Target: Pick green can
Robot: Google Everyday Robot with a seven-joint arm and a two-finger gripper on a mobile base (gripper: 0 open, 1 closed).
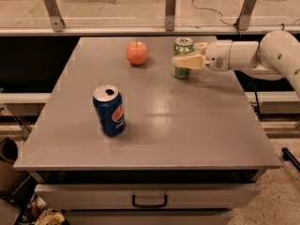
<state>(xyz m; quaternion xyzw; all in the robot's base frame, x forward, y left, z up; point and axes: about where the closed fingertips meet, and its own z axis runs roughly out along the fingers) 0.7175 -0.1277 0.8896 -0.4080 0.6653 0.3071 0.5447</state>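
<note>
The green can (183, 50) stands upright on the grey table (187, 125) near its back right, pale green with a silver top. My gripper (190, 54) reaches in from the right at the height of the can's middle and sits around the can, partly covering its front. The can rests on the table. The white arm (262, 55) stretches off to the right edge of the camera view.
A red-orange apple (137, 52) sits left of the green can at the back. A blue can with a red-white logo (109, 109) stands open-topped at the front left. A railing with metal posts (170, 3) runs behind the table. A drawer handle (149, 201) is below the front edge.
</note>
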